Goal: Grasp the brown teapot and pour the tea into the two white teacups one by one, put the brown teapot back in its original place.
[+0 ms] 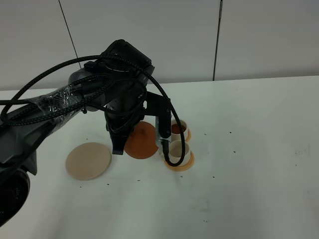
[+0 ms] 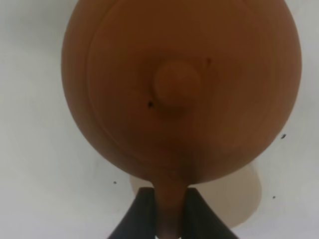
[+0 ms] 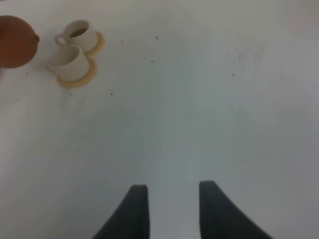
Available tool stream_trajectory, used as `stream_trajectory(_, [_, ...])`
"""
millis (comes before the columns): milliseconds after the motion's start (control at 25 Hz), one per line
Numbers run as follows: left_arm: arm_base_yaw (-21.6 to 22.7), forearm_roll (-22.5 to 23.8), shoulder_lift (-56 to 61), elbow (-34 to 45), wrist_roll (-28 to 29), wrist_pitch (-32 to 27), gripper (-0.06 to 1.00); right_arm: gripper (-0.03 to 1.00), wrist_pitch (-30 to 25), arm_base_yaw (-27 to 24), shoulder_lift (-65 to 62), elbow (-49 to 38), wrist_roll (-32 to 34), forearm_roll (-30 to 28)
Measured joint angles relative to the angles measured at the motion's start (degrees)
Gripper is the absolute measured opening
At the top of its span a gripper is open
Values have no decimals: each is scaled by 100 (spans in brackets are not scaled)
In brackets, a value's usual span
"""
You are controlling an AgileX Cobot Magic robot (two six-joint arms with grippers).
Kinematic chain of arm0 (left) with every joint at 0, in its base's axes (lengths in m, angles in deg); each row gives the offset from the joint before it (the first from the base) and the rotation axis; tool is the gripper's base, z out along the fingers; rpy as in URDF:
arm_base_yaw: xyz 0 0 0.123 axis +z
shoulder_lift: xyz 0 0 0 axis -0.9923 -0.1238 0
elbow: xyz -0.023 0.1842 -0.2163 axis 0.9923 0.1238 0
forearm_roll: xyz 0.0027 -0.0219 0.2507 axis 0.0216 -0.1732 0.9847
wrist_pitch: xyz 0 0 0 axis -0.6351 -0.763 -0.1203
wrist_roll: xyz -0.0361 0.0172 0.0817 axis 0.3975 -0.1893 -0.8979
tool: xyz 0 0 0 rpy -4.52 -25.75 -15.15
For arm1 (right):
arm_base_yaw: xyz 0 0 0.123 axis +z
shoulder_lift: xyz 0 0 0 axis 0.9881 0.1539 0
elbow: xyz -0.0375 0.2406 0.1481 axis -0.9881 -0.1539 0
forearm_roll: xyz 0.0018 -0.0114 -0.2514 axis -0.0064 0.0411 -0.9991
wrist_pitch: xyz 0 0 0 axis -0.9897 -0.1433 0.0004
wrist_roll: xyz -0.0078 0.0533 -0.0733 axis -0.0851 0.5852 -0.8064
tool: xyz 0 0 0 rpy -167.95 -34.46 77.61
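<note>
The brown teapot (image 1: 141, 141) hangs from the left gripper (image 2: 168, 195), whose dark fingers (image 2: 141, 209) are clamped on its loop handle; it sits off its plate, between that plate and the cups, and I cannot tell whether its base touches the table (image 1: 259, 149). At the far left lies the beige plate (image 1: 88, 161), bare on top; beside it the left arm (image 1: 119, 84) covers much of the teapot, so only a rounded reddish-brown flank shows from high up; the wrist view shows the knobbed lid close and blurred. Just to the right stand the two white teacups (image 3: 70, 57) on orange coasters (image 3: 75, 79); the farther cup holds dark liquid; a looping cable (image 1: 172, 163) crosses the nearer one. Further right, the right gripper (image 3: 172, 191) hovers over bare table, jaws apart, gripping nothing.
</note>
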Motion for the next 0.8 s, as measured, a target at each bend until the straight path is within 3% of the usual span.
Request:
stream_trajectory(440, [-167, 514, 6, 0, 0, 44, 17, 24, 0, 0, 0, 0, 0, 0])
stream_trajectory(800, [-320, 699, 6, 0, -133, 446, 17, 24, 0, 0, 0, 0, 0, 2])
